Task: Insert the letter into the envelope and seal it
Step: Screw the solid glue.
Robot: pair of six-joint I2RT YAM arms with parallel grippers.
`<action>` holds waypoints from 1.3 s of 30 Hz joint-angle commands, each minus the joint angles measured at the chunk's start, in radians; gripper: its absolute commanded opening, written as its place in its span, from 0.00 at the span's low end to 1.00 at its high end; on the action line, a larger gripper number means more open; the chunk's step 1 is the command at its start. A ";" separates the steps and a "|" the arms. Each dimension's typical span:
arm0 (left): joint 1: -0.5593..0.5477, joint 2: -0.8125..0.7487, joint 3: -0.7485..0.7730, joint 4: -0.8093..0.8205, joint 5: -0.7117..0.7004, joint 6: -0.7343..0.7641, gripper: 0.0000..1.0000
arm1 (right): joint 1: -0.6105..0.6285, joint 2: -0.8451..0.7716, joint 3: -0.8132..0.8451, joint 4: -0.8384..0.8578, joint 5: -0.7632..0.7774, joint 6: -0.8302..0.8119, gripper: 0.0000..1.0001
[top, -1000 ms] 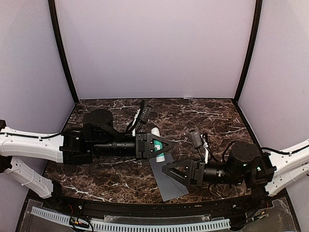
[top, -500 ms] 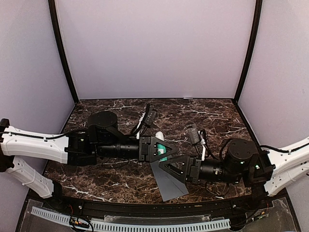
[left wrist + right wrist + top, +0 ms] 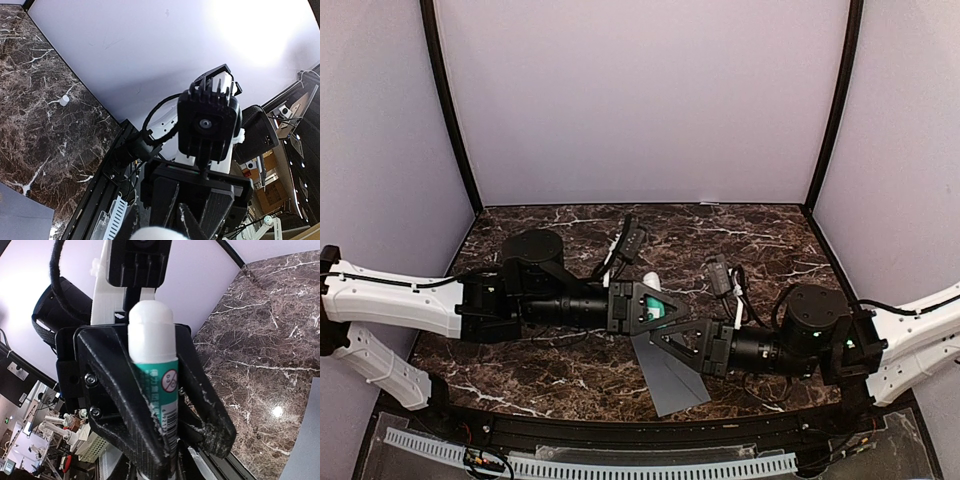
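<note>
Envelope (image 3: 672, 380): slate-grey, flat on the bench (image 3: 550, 365), near its front edge, partly under the right tool.
Left tool (image 3: 656, 312): closed around a glue stick (image 3: 152, 365).
Right tool (image 3: 667, 338): meets the left tool; also closed around the glue stick.

Envelope (image 3: 672, 380) on table (image 3: 770, 235), front centre, near front edge. Left gripper (image 3: 665, 312) extends from left, above envelope's back edge. Glue stick (image 3: 644, 276) between its fingers, one end sticking out toward back wall. Right gripper (image 3: 660, 335) extends from right, tip just beside left gripper's tip, over envelope.
</note>
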 commanded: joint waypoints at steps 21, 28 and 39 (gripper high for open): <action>0.001 -0.077 -0.035 0.074 -0.086 -0.055 0.56 | -0.019 -0.064 -0.026 0.021 0.076 -0.001 0.12; 0.006 -0.040 -0.019 0.087 -0.080 -0.076 0.51 | -0.020 -0.056 -0.012 0.006 0.059 -0.015 0.12; 0.006 -0.016 -0.033 0.124 -0.080 -0.122 0.23 | -0.020 -0.036 0.008 -0.039 0.041 -0.020 0.12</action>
